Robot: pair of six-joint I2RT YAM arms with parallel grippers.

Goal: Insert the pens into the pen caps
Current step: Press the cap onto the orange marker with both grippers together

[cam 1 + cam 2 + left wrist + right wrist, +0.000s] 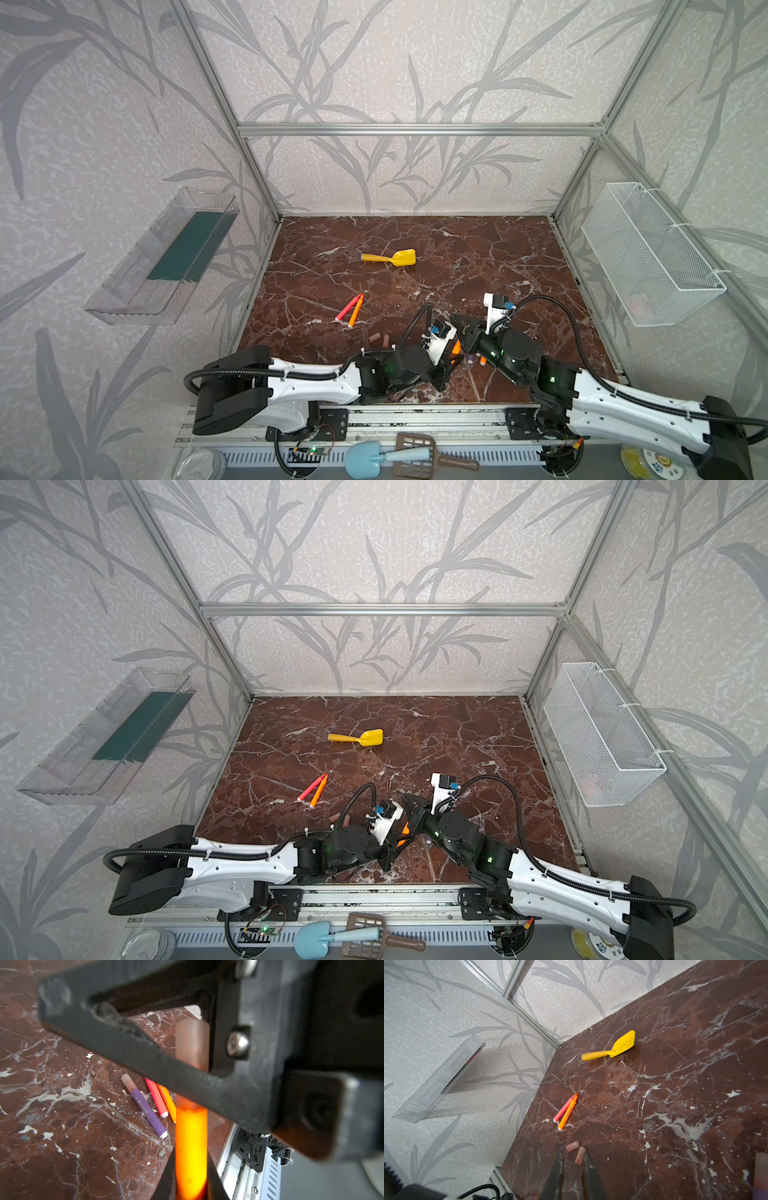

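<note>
My left gripper [191,1188] is shut on an orange pen [191,1147] that stands upright between its fingers. A pinkish pen cap [192,1043] sits on the pen's top end. My right gripper [463,326] is closed across that cap, near the base of its fingers. In the right wrist view the fingertips [560,1159] stand a narrow gap apart over bare table. A pink pen [347,307] and an orange pen [356,311] lie uncapped at mid-left. Two loose pen caps [572,1145] lie beside them. A capped purple pen [148,1112] lies by the front edge.
A yellow toy shovel [390,257] lies at the back middle. A white wire basket [648,253] hangs on the right wall and a clear bin [166,257] on the left wall. The metal rail [415,419] runs along the table's front edge.
</note>
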